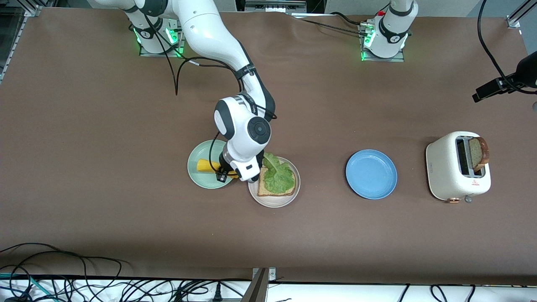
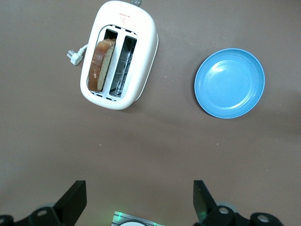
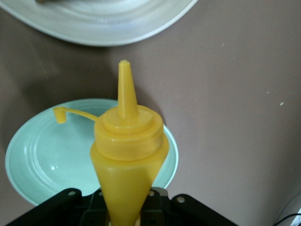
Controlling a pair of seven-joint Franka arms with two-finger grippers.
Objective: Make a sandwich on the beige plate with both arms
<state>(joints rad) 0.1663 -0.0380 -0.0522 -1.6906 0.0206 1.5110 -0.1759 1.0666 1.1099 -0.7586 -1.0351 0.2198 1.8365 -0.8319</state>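
The beige plate (image 1: 275, 203) carries one bread slice (image 1: 268, 191) with a ruffled green lettuce leaf (image 1: 277, 174) on top. My right gripper (image 1: 226, 172) is shut on a yellow squeeze bottle (image 1: 205, 166) over the mint-green plate (image 1: 201, 178) beside it. In the right wrist view the bottle (image 3: 128, 155) has its cap hanging off, and its nozzle points at the beige plate's rim (image 3: 103, 23). A second bread slice (image 1: 478, 153) stands in the white toaster (image 1: 451, 176). My left gripper (image 2: 139, 197) hangs open and empty high over the table, looking down on the toaster (image 2: 141, 52).
A blue plate (image 1: 371, 174) lies bare between the beige plate and the toaster, and it shows in the left wrist view (image 2: 229, 82). A black gripper (image 1: 503, 84) reaches in at the left arm's end. Cables run along the table's front edge.
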